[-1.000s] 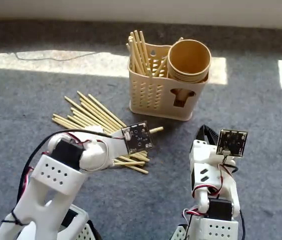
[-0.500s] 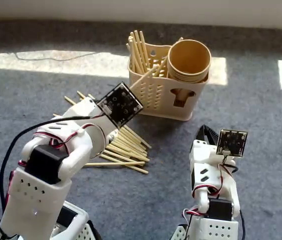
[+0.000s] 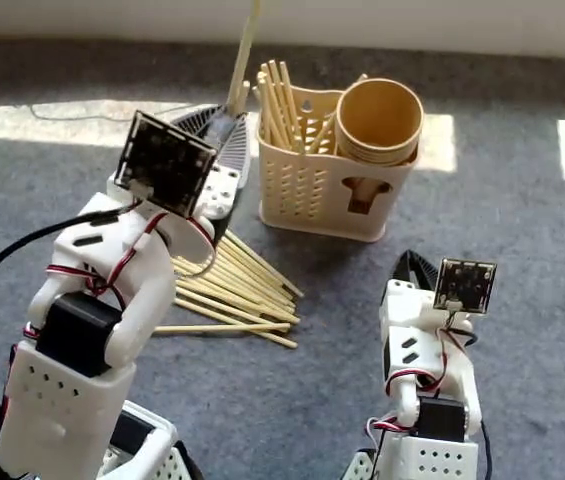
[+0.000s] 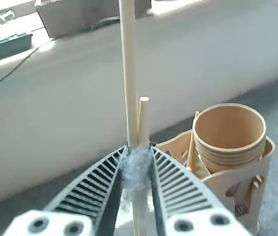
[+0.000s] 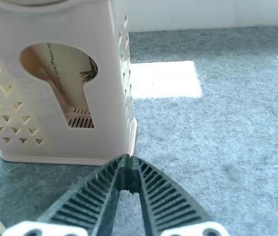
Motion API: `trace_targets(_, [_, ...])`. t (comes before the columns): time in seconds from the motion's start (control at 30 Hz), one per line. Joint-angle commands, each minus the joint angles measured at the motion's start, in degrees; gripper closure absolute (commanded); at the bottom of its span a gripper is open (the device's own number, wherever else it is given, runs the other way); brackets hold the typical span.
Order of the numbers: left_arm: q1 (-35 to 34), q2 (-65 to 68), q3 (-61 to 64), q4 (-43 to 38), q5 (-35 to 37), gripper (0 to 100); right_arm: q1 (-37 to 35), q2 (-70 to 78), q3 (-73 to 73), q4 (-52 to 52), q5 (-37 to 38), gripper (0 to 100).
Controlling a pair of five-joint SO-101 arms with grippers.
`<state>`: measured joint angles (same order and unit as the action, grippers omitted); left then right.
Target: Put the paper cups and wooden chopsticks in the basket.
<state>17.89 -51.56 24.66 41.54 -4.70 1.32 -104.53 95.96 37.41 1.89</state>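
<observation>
My left gripper [image 3: 224,128] is raised beside the cream basket [image 3: 322,190], shut on two wooden chopsticks [image 3: 243,55] that stand upright out of its jaws; the left wrist view has the chopsticks [image 4: 128,73] clamped at my left gripper [image 4: 138,156]. The basket [image 4: 227,182] holds stacked paper cups [image 3: 378,122] and several chopsticks [image 3: 280,100]. A pile of loose chopsticks [image 3: 237,295] lies on the carpet under the left arm. My right gripper [image 5: 127,172] is shut with nothing in it, low over the carpet just in front of the basket [image 5: 55,78].
Grey carpet [image 3: 522,230] surrounds the basket, with bright sunlit patches behind it and at the right. A white wall base [image 3: 412,25] runs along the far edge. A thin cable [image 3: 72,115] lies at the back left.
My left gripper has lifted off the chopstick pile with two chopsticks and swung up and back to beside the basket, turning them upright. The right arm has not moved.
</observation>
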Motion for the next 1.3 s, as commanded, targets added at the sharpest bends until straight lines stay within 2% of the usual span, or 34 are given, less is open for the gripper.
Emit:
trace_targets(0.0, [-0.04,-0.48,-2.95,-7.91,4.13,99,-0.57,-0.66,5.93,-2.07,0.62,99.3])
trace_targets(0.13, [-0.04,-0.57,-2.95,-14.24,7.21,99,-0.57,-0.66,5.93,-2.07,0.62,99.3])
trace_targets(0.3, [-0.04,-0.57,-2.95,-21.98,7.12,99,-0.57,-0.66,5.93,-2.15,0.62,99.3])
trace_targets(0.5, [1.19,-0.4,-2.51,-26.46,7.12,99,-0.75,-0.66,5.93,-2.33,0.62,99.3])
trace_targets(0.73, [4.09,3.65,-2.95,-27.96,7.21,99,-1.8,-0.66,6.02,-2.33,0.62,99.3])
trace_targets(0.87, [4.09,8.84,-2.42,-31.74,7.91,99,-1.71,-0.66,6.02,-2.33,0.62,99.3])
trace_targets(1.0, [4.0,14.37,-3.03,-32.09,11.78,99,-1.63,-0.66,6.02,-2.33,0.62,99.3])
trace_targets(1.27, [3.74,23.16,-4.26,-32.0,11.69,99,-1.54,-0.66,6.02,-2.33,0.62,99.3])
